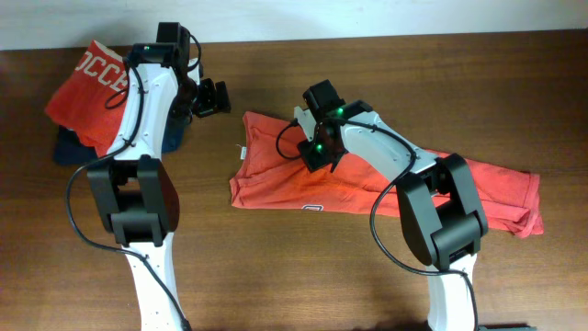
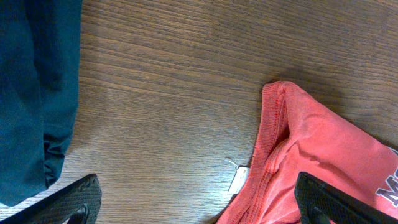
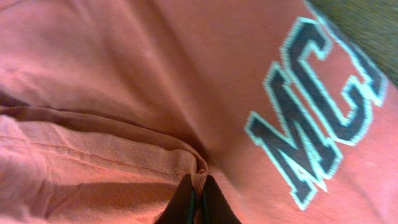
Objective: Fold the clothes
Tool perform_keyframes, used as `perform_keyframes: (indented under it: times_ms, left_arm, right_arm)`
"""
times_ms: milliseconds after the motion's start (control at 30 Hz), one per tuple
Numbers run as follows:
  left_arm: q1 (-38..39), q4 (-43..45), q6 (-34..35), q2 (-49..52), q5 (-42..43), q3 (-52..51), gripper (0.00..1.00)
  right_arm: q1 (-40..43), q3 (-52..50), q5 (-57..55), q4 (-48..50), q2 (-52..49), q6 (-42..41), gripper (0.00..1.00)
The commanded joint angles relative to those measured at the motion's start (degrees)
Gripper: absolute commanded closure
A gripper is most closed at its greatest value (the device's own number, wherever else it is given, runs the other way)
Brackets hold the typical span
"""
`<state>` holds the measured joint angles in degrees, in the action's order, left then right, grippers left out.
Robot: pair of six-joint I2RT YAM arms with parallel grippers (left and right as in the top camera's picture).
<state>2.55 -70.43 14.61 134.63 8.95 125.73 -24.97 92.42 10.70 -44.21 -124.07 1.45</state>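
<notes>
Red shirt (image 1: pixel 367 188) lay in a long flat strip on the brown wood counter (image 1: pixel 276 276). The right claw (image 1: pixel 313 154) was down on the shirt, and most of the cloth stretched away to its right. Seen from its own camera, this claw was shut tight, pinching a raised fold of the red cloth. Big dark letters (image 3: pixel 317 112) with pale edges were printed on the shirt just past the claw.

The left claw (image 1: pixel 216 97) was over bare counter, a little way from the end of the shirt. It was wide open and held nothing. Its two black fingers (image 2: pixel 68 202) were far apart. A small white tag (image 2: pixel 238 177) and a stitched edge of the shirt lay between them, closer to one finger. A dark blue garment (image 2: pixel 31 93) lay next to the other finger. Behind the left arm, a folded red shirt (image 1: pixel 87 87) with white letters sat on top of the dark blue garment.
</notes>
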Motion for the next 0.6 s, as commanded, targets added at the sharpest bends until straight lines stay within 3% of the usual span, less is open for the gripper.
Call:
perform_keyframes:
  times_ms: [0,567]
  left_arm:
    - [-0.04,0.15,-0.09,1.22,-0.44,-0.11,0.01]
    - [-0.04,0.15,-0.09,1.22,-0.46,-0.11,0.01]
  right_arm:
    - [-0.02,1.18,-4.39,-0.2,1.38,-3.72,0.96]
    - [-0.04,1.18,-11.63,-4.7,1.38,-10.1,0.96]
